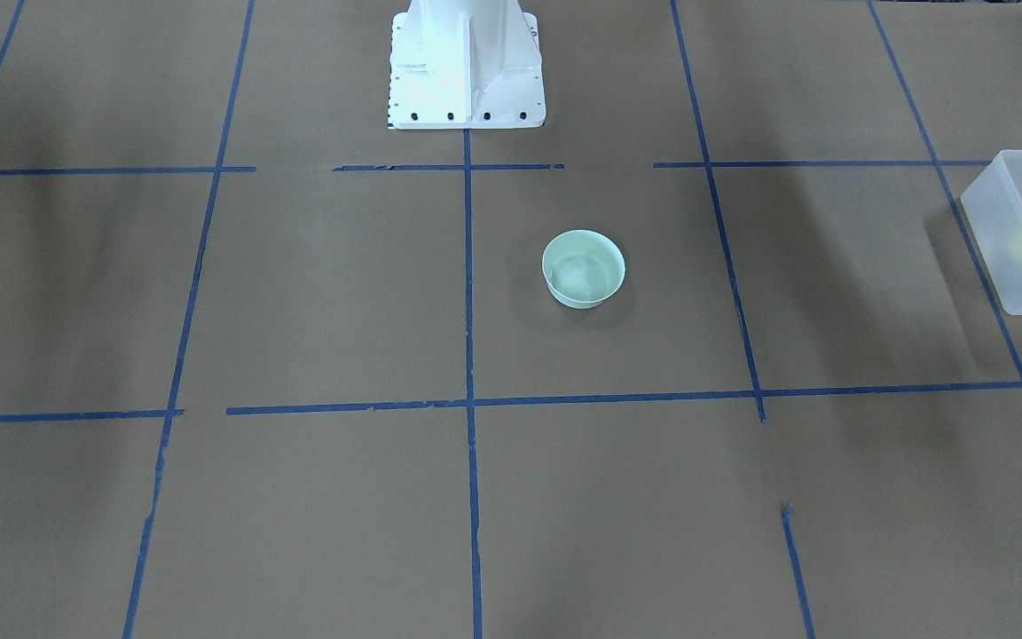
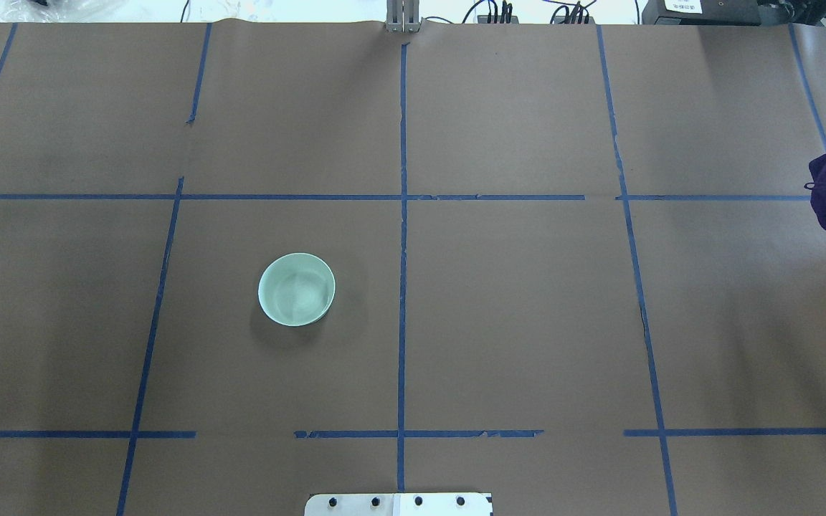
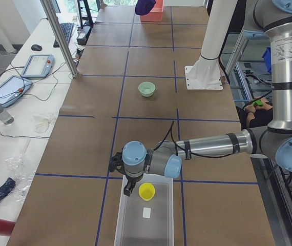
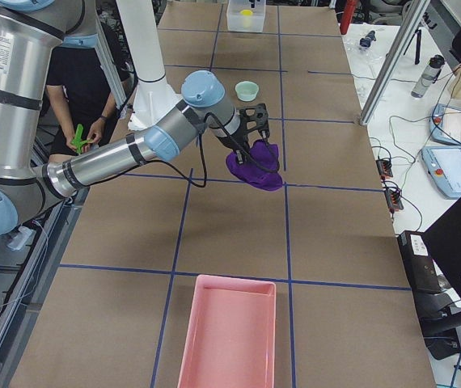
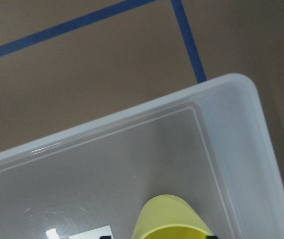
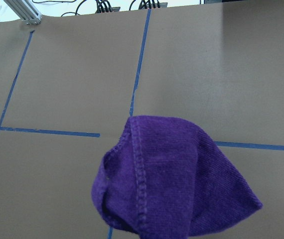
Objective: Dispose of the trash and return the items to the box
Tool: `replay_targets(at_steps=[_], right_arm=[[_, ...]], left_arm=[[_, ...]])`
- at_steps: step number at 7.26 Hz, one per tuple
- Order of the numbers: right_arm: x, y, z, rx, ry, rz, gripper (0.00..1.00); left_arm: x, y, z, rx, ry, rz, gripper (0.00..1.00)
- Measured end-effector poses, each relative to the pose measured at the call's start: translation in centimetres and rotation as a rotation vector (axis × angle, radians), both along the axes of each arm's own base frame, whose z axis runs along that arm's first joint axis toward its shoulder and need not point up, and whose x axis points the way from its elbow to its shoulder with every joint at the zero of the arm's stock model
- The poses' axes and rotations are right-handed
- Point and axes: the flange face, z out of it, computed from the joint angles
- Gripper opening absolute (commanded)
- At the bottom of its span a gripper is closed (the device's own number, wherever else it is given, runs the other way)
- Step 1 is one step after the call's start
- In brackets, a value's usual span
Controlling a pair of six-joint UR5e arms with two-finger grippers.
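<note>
Listing, item one: yellow cup point(image 5: 174, 219), thin stiff plastic, judged light and slick; within the walls of the box point(image 5: 241, 129), right at the tips of the left pincer point(image 3: 128, 190); set down, not held, and that pincer stands wide open. Item two: mint bowl point(image 2: 297, 289), upright on the table point(image 2: 528, 322), well apart from both pincers, between them; judged light, rigid, smooth, best pinched across its rim wall. Box also holds a white slip point(image 3: 146, 212) beside the cup, near the same pincer. Right pincer point(image 4: 245, 145): purple cloth point(image 6: 177, 179) hangs beneath it; nearly shut on it
</note>
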Motion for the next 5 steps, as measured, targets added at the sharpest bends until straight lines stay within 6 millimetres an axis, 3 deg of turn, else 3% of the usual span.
replay_targets(at_steps=[2, 4, 5], right_arm=[[1.8, 0.1, 3.1, 0.044, 0.087, -0.012, 0.0], [4.4, 0.2, 6.4, 0.091, 0.255, -0.053, 0.0], [6.5, 0.5, 8.8, 0.1, 0.372, -0.101, 0.0]], left_arm=[[-3.6, -0.9, -7.5, 0.085, -0.082, -0.148, 1.0], [-3.7, -1.2, -13.5, 0.094, -0.05, -0.273, 1.0], [-2.2, -1.4, -15.5, 0.073, -0.005, -0.3, 1.0]])
